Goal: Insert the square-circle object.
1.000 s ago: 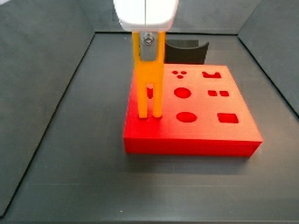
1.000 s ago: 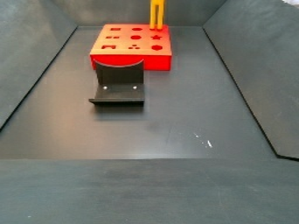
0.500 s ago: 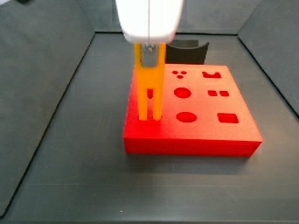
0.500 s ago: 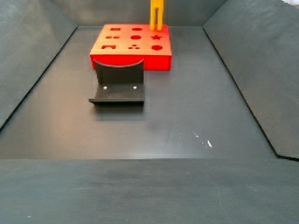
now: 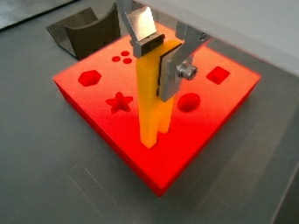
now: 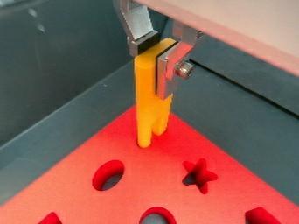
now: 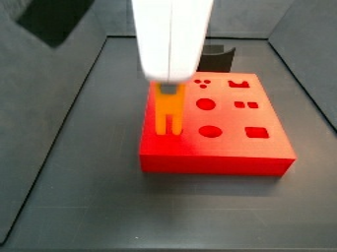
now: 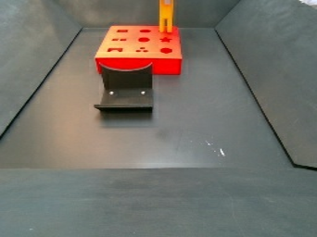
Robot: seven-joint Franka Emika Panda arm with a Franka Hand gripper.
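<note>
The square-circle object, a long orange-yellow bar (image 7: 166,110), stands upright between the fingers of my gripper (image 5: 159,54), which is shut on its upper end. Its two prongs point down and meet the top face of the flat red block (image 7: 237,148) near one edge. They seem partly sunk into it. Both wrist views show the bar (image 5: 152,101) (image 6: 149,105) clamped by the silver fingers (image 6: 138,26) over the red block (image 6: 128,171). In a side view only the bar's lower part (image 8: 166,17) shows at the red block's (image 8: 136,63) far corner.
The red block's top (image 5: 216,101) has several shaped holes: star, circles, squares. A small dark grey curved block (image 8: 124,93) stands beside the red block, and it also shows in other views (image 7: 211,56) (image 5: 79,31). Dark walls (image 7: 66,108) enclose the floor.
My gripper has come down with the bar. Less of the bar shows above the red block, while the prong ends stay at the same spot on it.
</note>
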